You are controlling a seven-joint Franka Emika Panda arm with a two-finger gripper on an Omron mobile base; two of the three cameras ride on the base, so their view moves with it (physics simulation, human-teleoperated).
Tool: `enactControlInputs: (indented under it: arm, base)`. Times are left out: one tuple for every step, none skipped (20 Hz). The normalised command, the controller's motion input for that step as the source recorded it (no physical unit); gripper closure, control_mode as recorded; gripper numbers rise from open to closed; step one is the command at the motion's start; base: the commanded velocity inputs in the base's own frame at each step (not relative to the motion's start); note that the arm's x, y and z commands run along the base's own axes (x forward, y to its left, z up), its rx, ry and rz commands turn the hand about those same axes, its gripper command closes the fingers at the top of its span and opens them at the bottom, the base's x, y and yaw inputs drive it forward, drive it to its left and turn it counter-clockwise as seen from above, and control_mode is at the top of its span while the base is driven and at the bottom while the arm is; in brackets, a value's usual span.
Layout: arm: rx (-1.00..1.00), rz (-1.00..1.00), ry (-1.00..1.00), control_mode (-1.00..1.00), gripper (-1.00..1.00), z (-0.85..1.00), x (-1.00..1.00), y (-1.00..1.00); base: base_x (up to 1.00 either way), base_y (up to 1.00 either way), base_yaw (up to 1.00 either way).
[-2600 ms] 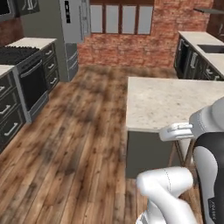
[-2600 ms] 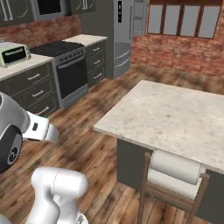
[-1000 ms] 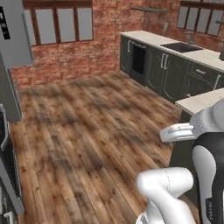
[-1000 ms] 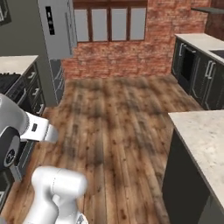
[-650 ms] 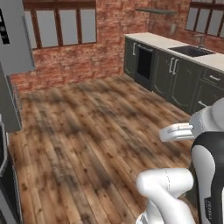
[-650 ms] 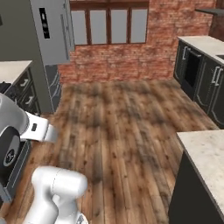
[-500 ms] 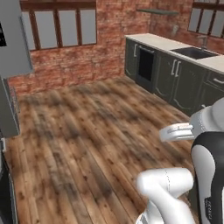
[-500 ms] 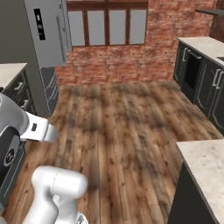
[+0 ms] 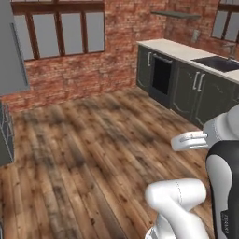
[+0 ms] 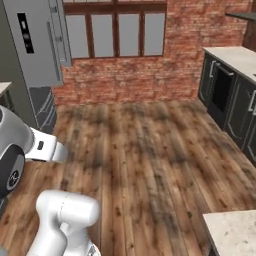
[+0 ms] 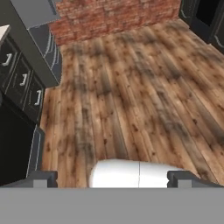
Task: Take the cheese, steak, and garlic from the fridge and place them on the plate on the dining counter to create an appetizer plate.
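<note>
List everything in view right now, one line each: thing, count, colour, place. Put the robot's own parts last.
fridge: one, grey, open, far left against the brick wall in the right base view.
windows: one row, dark-framed, in the brick wall.
floor: one, brown wood planks, middle.
dark cabinets: one run, pale top, right side of the left base view.
sink: one, dark, set in that top.
dining counter: one corner, beige speckled, lower right of the right base view.
end effector: one, dark tips, open, empty, over the floor.

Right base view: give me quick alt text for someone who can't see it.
The grey fridge, door open, stands at the upper left beside a brick wall with windows. Bare wooden floor fills the middle, dark cabinets line the right, and a corner of the dining counter shows at the lower right.
</note>
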Motion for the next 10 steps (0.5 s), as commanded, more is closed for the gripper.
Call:
enactControlInputs:
  arm:
    - [0.0, 0.0, 0.0, 1.0, -1.0, 0.0, 0.0, 0.0]
    - [0.0, 0.0, 0.0, 1.0, -1.0, 0.0, 0.0, 0.0]
    - [0.0, 0.0, 0.0, 1.0, -1.0, 0.0, 0.0, 0.0]
    - [0.0, 0.0, 0.0, 1.0, -1.0, 0.0, 0.0, 0.0]
    - [0.0, 0.0, 0.0, 1.0, -1.0, 0.0, 0.0, 0.0]
    - [0.0, 0.0, 0.0, 1.0, -1.0, 0.0, 0.0, 0.0]
    - [0.0, 0.0, 0.0, 1.0, -1.0, 0.0, 0.0, 0.0]
    - [0.0, 0.0, 0.0, 1.0, -1.0, 0.0, 0.0, 0.0]
    - [0.0, 0.0, 0.0, 1.0, -1.0, 0.0, 0.0, 0.0]
    - [0.0, 0.0, 0.0, 1.0, -1.0, 0.0, 0.0, 0.0]
  base:
    - [1.0, -0.09, 0.0]
    - [1.0, -0.07, 0.0]
    - [1.0, -0.02, 0.0]
    - [1.0, 0.0, 0.0]
    - [1.0, 0.0, 0.0]
    - [1.0, 0.0, 0.0]
    - [1.0, 0.0, 0.0]
    - [1.0, 0.0, 0.0]
    - [1.0, -0.01, 0.0]
    - [1.0, -0.01, 0.0]
